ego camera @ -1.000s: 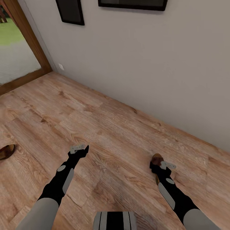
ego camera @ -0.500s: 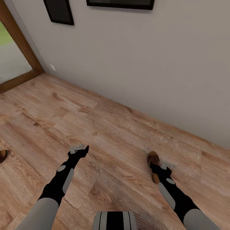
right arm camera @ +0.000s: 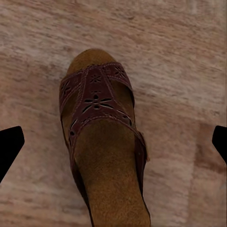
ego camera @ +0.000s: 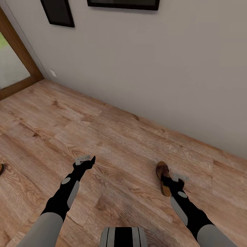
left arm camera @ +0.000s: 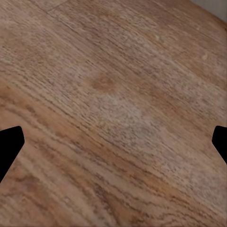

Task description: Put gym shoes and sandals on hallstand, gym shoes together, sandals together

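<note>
The dark brown leather sandal with tan insole (right arm camera: 101, 156) lies on the wood-plank floor (ego camera: 120, 137) directly under the right gripper (ego camera: 176, 180), between its wide-spread, empty fingers.

The right claw (ego camera: 175, 179) covers part of the sandal's (ego camera: 162, 177) middle; a second sandal (ego camera: 1, 168) is cut off at the head view's edge.
</note>
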